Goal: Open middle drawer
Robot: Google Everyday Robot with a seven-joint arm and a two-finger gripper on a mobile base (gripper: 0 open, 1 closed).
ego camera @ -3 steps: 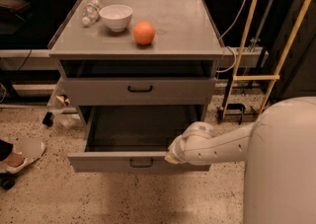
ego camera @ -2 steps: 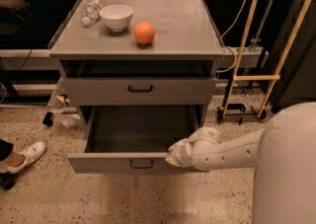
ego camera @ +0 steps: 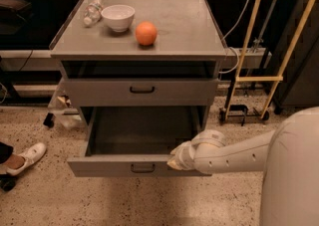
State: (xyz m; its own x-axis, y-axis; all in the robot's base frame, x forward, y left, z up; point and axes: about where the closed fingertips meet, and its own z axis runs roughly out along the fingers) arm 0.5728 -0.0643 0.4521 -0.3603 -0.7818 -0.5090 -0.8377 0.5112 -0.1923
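The middle drawer (ego camera: 142, 133) is a wide grey metal box with a plain grey inside and a flat front. It carries one small black bar handle (ego camera: 143, 168) at its centre, just left of the claw (ego camera: 173, 160). The drawer stands pulled well out from the cabinet. The claw rests at the top edge of its front, and it is shut, but I cannot tell whether it grips anything. Above and behind the claw is one closed drawer (ego camera: 99, 92) with its own black handle (ego camera: 142, 89). Higher up, the tabletop (ego camera: 189, 31) holds one orange (ego camera: 146, 33), one white bowl (ego camera: 118, 17) and one clear bottle (ego camera: 92, 12) lying down. Far to the claw's left, one white shoe (ego camera: 26, 158) is on the floor.
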